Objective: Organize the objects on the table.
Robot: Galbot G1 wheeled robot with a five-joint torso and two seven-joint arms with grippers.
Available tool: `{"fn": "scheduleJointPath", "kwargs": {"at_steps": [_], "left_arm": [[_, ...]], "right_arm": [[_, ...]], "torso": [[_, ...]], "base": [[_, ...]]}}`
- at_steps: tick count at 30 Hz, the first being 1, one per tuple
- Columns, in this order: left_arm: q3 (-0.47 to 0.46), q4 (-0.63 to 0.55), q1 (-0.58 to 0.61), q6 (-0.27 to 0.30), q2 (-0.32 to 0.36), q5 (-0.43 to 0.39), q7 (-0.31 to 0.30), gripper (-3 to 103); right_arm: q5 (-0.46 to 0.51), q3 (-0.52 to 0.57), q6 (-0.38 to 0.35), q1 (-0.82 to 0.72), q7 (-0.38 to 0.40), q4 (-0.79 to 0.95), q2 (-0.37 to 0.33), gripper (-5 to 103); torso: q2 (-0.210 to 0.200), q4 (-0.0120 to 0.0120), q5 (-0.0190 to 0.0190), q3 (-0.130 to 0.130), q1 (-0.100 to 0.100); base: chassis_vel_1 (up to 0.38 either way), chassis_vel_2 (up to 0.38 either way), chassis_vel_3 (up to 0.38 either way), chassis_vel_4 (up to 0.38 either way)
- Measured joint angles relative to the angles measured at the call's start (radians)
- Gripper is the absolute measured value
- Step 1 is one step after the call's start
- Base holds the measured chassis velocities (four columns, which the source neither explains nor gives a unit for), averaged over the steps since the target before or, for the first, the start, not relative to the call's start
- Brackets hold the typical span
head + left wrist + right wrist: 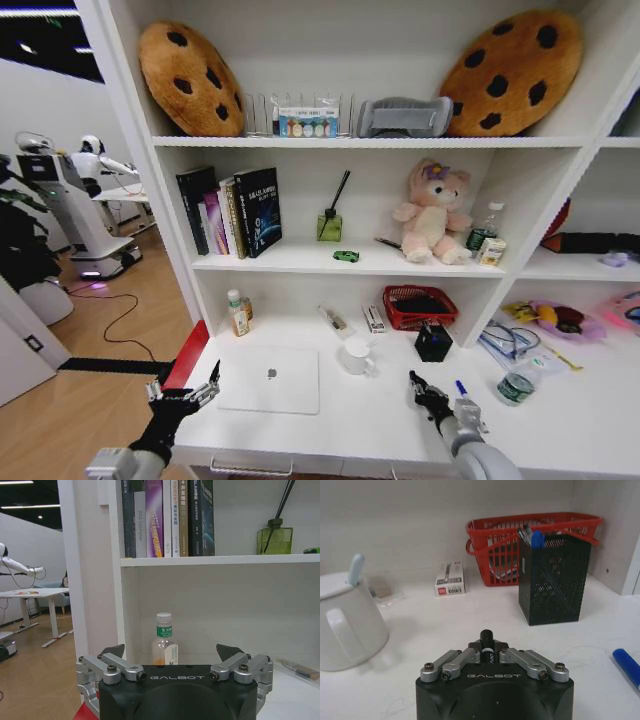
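A slim silver laptop (268, 380) lies closed on the white table (560, 420), near its front left. My right gripper (420, 386) (486, 649) hovers low over the table beside it, shut on a black pen (486, 636) that points toward a black mesh pen holder (555, 580) (432, 342). A blue pen (461, 388) (627, 665) lies on the table just to the right of that gripper. A tiny green toy car (346, 256) sits on the middle shelf. My left gripper (185, 386) (172, 651) hangs open at the table's front left corner, holding nothing.
A white mug (355, 355) (345, 620) stands between laptop and pen holder. Behind are a red basket (420, 305) (510, 545), a small bottle (238, 313) (164, 645), books (230, 210), a pink plush bear (432, 212) and clutter at the right (550, 320).
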Motion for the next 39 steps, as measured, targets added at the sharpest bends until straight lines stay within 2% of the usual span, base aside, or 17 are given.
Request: {"fn": "scheduleJointPath", "kwargs": {"at_steps": [3,4,5,8,9,11,12,15,18,20,21,23,25,28,39], "left_arm": [[0.0,0.0,0.0,0.0,0.0,0.0,0.0,100],[0.0,0.0,0.0,0.0,0.0,0.0,0.0,100],[0.0,0.0,0.0,0.0,0.0,0.0,0.0,100],[0.0,0.0,0.0,0.0,0.0,0.0,0.0,100],[0.0,0.0,0.0,0.0,0.0,0.0,0.0,100],[0.0,0.0,0.0,0.0,0.0,0.0,0.0,100],[0.0,0.0,0.0,0.0,0.0,0.0,0.0,100],[0.0,0.0,0.0,0.0,0.0,0.0,0.0,100],[0.0,0.0,0.0,0.0,0.0,0.0,0.0,100],[0.0,0.0,0.0,0.0,0.0,0.0,0.0,100],[0.0,0.0,0.0,0.0,0.0,0.0,0.0,100],[0.0,0.0,0.0,0.0,0.0,0.0,0.0,100],[0.0,0.0,0.0,0.0,0.0,0.0,0.0,100],[0.0,0.0,0.0,0.0,0.0,0.0,0.0,100],[0.0,0.0,0.0,0.0,0.0,0.0,0.0,100]], "right_arm": [[0.007,0.004,0.023,-0.005,-0.008,0.042,-0.008,12],[-0.001,0.007,0.075,-0.007,-0.013,0.083,-0.019,12],[-0.001,0.007,0.075,-0.007,-0.013,0.083,-0.019,12],[-0.023,0.028,0.17,0.001,-0.01,0.161,-0.041,12],[-0.023,0.028,0.17,0.001,-0.01,0.161,-0.041,12],[-0.046,0.05,0.251,0.032,-0.003,0.163,-0.061,12],[-0.046,0.05,0.251,0.032,-0.003,0.163,-0.061,12],[-0.099,0.056,0.389,0.1,0.03,0.087,-0.075,12],[-0.108,0.055,0.425,0.124,0.048,0.06,-0.075,12],[-0.176,0.047,0.52,0.173,0.074,-0.014,-0.077,12],[-0.176,0.047,0.52,0.173,0.074,-0.014,-0.077,12],[-0.233,0.035,0.584,0.214,0.091,-0.078,-0.081,12],[-0.237,0.024,0.599,0.233,0.101,-0.1,-0.084,12],[-0.262,-0.038,0.677,0.332,0.168,-0.207,-0.087,12],[-0.262,-0.09,0.709,0.439,0.199,-0.411,-0.064,12]], "torso": [[0.0,-0.0001,0.0001,0.0,0.0],[0.0,0.0,-0.0002,0.0,0.0],[0.0,0.0,-0.0002,0.0,0.0],[0.0,0.0,-0.0003,0.0,0.0],[0.0,0.0,-0.0003,0.0,0.0],[0.0,-0.0001,-0.0003,0.0,0.0],[0.0,-0.0001,-0.0003,0.0,0.0],[0.0,0.0,0.0002,0.0,0.0],[0.0,0.0001,0.0,0.0,0.0],[0.0,-0.0001,0.0,0.0,0.0],[0.0,-0.0001,0.0,0.0,0.0],[0.0,0.0,-0.0001,0.0,0.0],[0.0,-0.0001,-0.0001,0.0,0.0],[0.0,0.0003,-0.0001,0.0,0.0],[0.0,-0.0001,-0.0001,0.0,0.0]], "base": [[0.0,0.0,0.0,0.0],[0.0,0.0,0.0,0.0],[0.0,0.0,0.0,0.0],[0.0,0.0,0.0,0.0],[0.0,0.0,0.0,0.0],[0.0,0.0,0.0,0.0],[0.0,0.0,0.0,0.0],[0.0,0.0,0.0,0.0],[0.0,0.0,0.0,0.0],[0.0,0.0,0.0,0.0],[0.0,0.0,0.0,0.0],[0.0,0.0,0.0,0.0],[0.0,0.0,0.0,0.0],[0.0,0.0,0.0,0.0],[0.0,0.0,0.0,0.0]]}}
